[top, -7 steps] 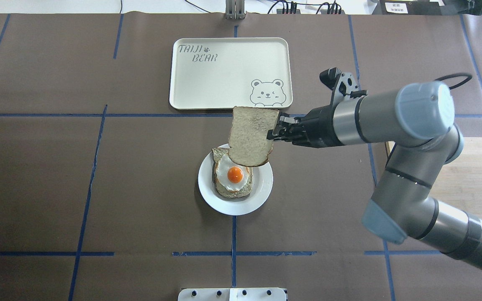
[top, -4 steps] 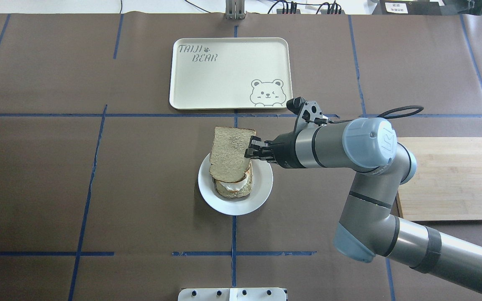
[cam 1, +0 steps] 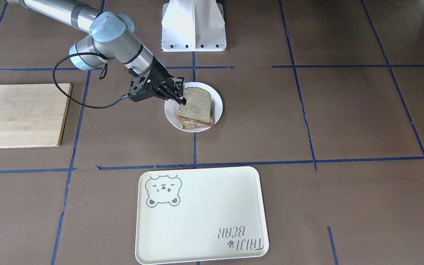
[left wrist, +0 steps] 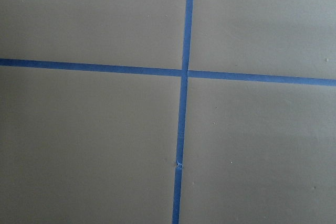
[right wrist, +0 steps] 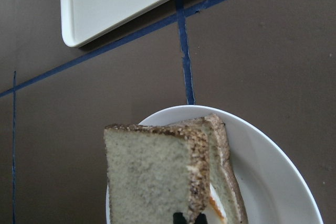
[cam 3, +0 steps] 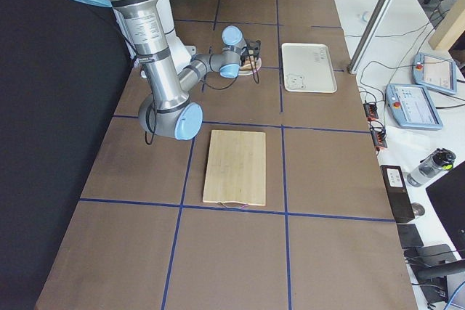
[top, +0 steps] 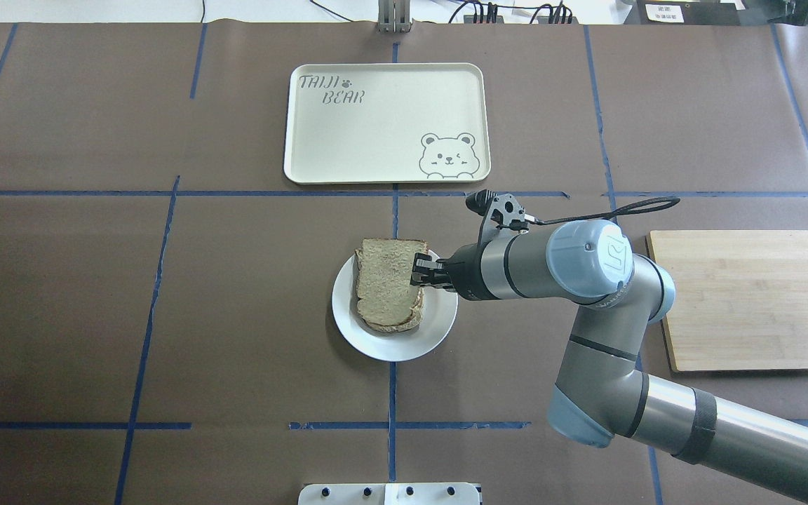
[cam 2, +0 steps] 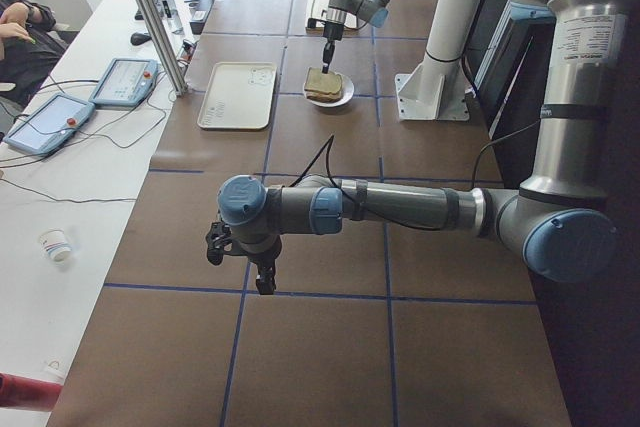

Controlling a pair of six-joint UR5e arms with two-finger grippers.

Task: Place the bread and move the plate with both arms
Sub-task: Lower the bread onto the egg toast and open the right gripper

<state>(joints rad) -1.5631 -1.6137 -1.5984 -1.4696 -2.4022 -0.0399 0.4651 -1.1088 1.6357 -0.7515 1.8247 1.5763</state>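
The bread lies flat on top of the egg-topped slice on the white plate and covers the egg. It also shows in the front view on the plate. My right gripper is low at the bread's right edge and shut on that edge. In the right wrist view its fingertips pinch the bread over the plate. My left gripper hangs over bare table far to my left, and I cannot tell if it is open or shut.
A cream bear tray lies beyond the plate. A wooden board lies to the right, past my right arm's elbow. The white pedestal base stands on my side of the plate. The left wrist view shows only blue tape lines.
My right gripper has come down and toward me with the bread. The bread has gone from hanging tilted above the plate to lying on the egg slice, hiding the egg.
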